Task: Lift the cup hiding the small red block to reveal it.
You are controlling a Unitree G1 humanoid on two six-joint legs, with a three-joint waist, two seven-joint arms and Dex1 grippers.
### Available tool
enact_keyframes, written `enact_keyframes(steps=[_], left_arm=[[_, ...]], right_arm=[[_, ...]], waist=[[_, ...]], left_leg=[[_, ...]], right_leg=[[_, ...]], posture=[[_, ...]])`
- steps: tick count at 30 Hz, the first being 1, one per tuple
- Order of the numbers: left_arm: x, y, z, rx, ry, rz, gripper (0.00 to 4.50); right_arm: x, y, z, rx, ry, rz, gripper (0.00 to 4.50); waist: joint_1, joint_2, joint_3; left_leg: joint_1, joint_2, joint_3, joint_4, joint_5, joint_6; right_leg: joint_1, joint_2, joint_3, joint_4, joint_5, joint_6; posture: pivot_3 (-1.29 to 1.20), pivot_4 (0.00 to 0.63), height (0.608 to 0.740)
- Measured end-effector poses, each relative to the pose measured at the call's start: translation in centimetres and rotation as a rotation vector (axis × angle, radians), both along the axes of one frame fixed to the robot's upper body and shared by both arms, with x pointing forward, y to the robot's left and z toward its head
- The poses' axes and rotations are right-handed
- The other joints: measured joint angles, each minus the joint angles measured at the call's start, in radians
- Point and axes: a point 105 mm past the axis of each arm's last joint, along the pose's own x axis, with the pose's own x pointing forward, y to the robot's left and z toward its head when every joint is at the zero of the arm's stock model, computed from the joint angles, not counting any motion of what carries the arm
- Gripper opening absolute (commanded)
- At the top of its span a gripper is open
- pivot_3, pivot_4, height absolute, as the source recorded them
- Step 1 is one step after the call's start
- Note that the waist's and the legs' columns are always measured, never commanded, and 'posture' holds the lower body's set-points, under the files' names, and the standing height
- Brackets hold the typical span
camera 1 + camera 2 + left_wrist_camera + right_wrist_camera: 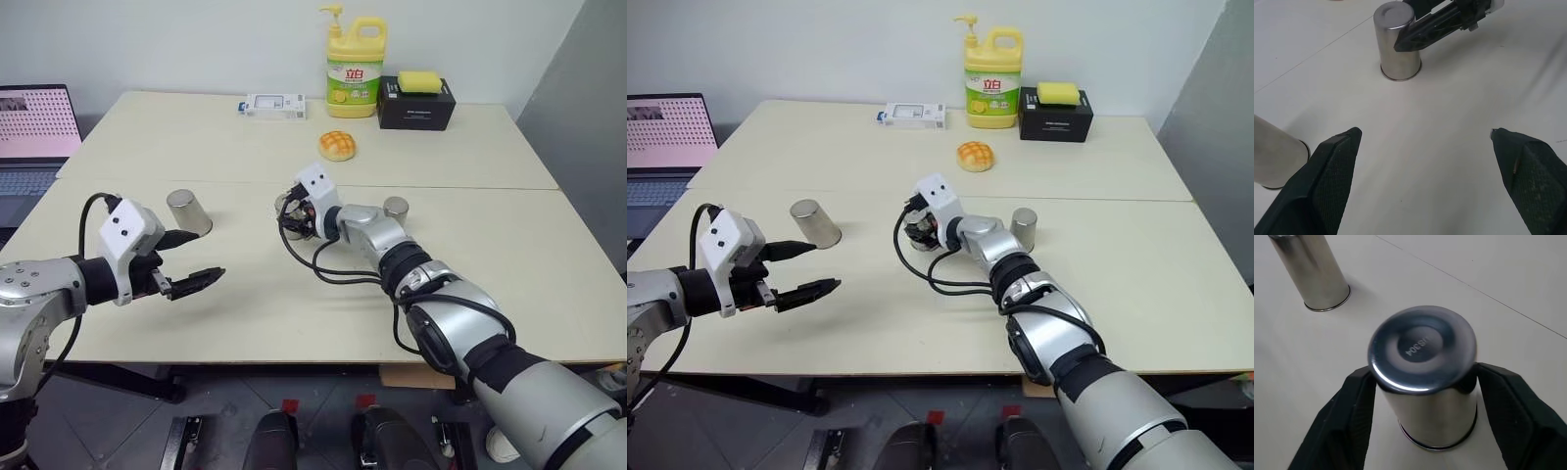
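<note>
- Right gripper (1425, 396) is clamped on the middle cup (1422, 377): its two black fingers (1347, 416) press against opposite sides of the metal wall, just below the closed end.
- That cup stands upside down on the table (294, 313), long axis upright, flat closed base facing up and open rim down on the surface; the rim looks to sit flat on the tabletop.
- From the head camera the same cup sits near the middle of the table, mostly hidden behind the right wrist, with the arm reaching forward and to the robot's left to meet it.
- Left gripper (191, 259) hovers over the near left part of the table with its fingers spread wide apart and nothing between them.
- A second cup (189, 211) stands inverted just beyond the left gripper, also upright.
- A third cup (396, 208) stands inverted just to the right of the right arm.
- Farther back lie an orange-yellow bun (337, 145), a yellow soap bottle (355, 67) and a black box (416, 102) topped by a yellow sponge (420, 80).
</note>
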Motion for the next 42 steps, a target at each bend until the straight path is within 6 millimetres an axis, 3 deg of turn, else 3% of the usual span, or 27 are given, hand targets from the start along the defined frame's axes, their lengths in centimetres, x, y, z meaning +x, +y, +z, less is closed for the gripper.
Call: enact_keyframes(steps=[8,11,13,16,22,32,34,39,42], left_arm=[[0.1,0.0,0.2,0.001,-0.01,0.006,4.5],[0.2,-0.2,0.3,-0.001,-0.012,-0.002,4.5],[0.3,-0.4,0.5,-0.004,-0.02,-0.011,4.5],[0.4,-0.7,0.5,-0.003,-0.019,-0.024,4.5],[1.0,-1.5,0.7,-0.002,-0.022,-0.066,4.5],[1.5,-2.2,0.8,0.004,-0.032,-0.096,4.5],[1.5,-2.2,0.8,0.005,-0.033,-0.097,4.5],[1.6,-2.2,0.7,0.003,-0.034,-0.096,4.5],[1.6,-2.3,0.6,-0.004,-0.034,-0.097,4.5]], right_arm=[[-0.3,0.4,0.6,0.023,-0.007,0.041,2.59],[-0.6,0.6,3.4,0.089,-0.062,0.102,2.59],[-0.7,-0.3,5.8,0.144,-0.11,0.114,2.59],[-1.0,-2.4,6.8,0.185,-0.135,0.087,2.59],[-0.6,-7.5,3.0,0.115,-0.084,-0.074,2.58],[-0.8,-8.1,-0.1,0.042,-0.011,-0.132,2.58],[-0.8,-8.1,-0.1,0.041,-0.009,-0.135,3.29],[-0.9,-8.0,0.3,0.045,-0.013,-0.133,4.43],[-1.3,-7.6,1.9,0.076,-0.053,-0.113,4.47]], waist=[[0.0,0.0,0.0],[0.001,0.001,0.0],[0.004,0.001,0.0],[0.007,0.0,0.0],[0.002,0.001,0.0],[-0.008,0.001,0.0],[-0.008,0.001,0.0],[-0.006,0.001,0.0],[-0.006,0.001,0.001]], left_leg=[[0.0,0.0,0.0,0.0,0.0,0.0],[0.0,0.0,-0.001,0.0,0.0,0.0],[0.0,0.0,-0.001,0.0,0.0,0.0],[0.0,-0.001,-0.001,0.0,0.0,0.0],[0.0,-0.001,0.0,0.0,0.0,0.0],[0.0,-0.001,0.001,-0.002,0.0,0.0],[0.0,-0.001,0.001,-0.002,0.0,0.0],[0.0,-0.001,0.001,-0.001,0.0,0.0],[0.0,-0.001,0.0,-0.001,0.0,0.0]], right_leg=[[0.0,0.0,0.0,0.0,0.0,0.0],[0.0,0.0,0.0,0.0,0.0,0.0],[0.001,0.0,-0.001,0.0,0.0,0.0],[0.001,-0.001,-0.001,-0.001,0.0,0.0],[0.0,0.0,0.0,0.0,0.0,0.0],[-0.001,0.003,0.0,0.0,-0.001,0.0],[-0.001,0.003,0.001,0.0,-0.001,0.001],[-0.001,0.002,0.001,0.0,-0.003,0.003],[-0.001,0.002,0.001,0.0,-0.003,0.003]], posture=[[0.0,0.15,0.74],[0.0,0.15,0.74],[0.0,0.15,0.74],[0.0,0.15,0.74],[0.0,0.15,0.74],[0.0,0.15,0.74],[0.0,0.15,0.74],[0.0,0.15,0.74],[0.0,0.15,0.74]])
